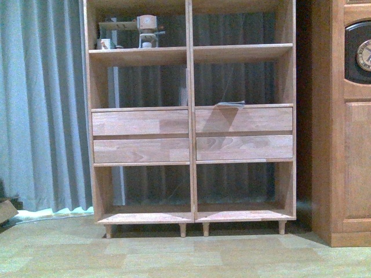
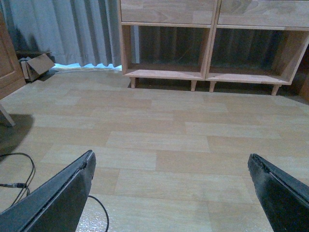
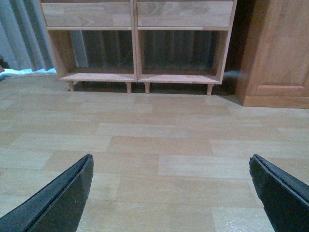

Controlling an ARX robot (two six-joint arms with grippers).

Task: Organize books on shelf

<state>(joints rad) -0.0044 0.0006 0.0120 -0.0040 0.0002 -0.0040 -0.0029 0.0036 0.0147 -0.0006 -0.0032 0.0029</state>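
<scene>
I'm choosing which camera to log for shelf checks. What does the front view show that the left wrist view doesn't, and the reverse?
Only the front view: the upper compartments of the shelf, a small wooden figure on its top-left board, a thin flat item lying above the right drawers, and the clock face on the darker cabinet.
Only the left wrist view: the open left claw and cables on the floor.
Both: the shelf's bottom compartments, peg legs and grey curtain.
</scene>
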